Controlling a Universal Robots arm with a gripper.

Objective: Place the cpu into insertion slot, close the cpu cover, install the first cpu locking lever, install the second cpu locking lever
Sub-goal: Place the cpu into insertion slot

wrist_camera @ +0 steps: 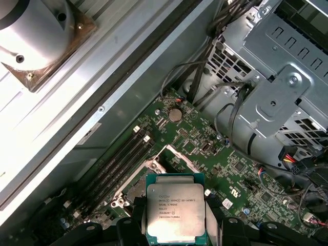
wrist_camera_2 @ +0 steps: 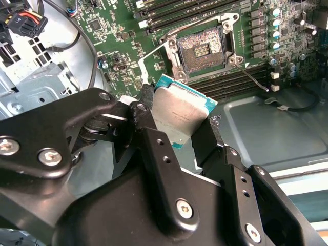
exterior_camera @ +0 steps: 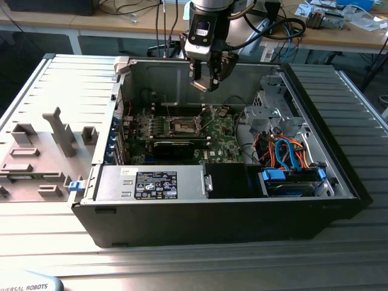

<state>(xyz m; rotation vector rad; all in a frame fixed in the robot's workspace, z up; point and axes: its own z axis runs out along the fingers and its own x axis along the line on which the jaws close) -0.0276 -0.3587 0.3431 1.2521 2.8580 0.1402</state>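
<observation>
- Clenching the cpu (wrist_camera_2: 180, 110) by opposite edges, likely to spare its contacts, the gripper (wrist_camera_2: 179, 117) hangs above the motherboard (wrist_camera: 225, 169).
- The insertion slot (wrist_camera_2: 201, 47) lies uncovered and empty nearby.

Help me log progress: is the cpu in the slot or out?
Out. The gripper grips the cpu by its edges, apart from the slot, whose bare centre shows.
</observation>
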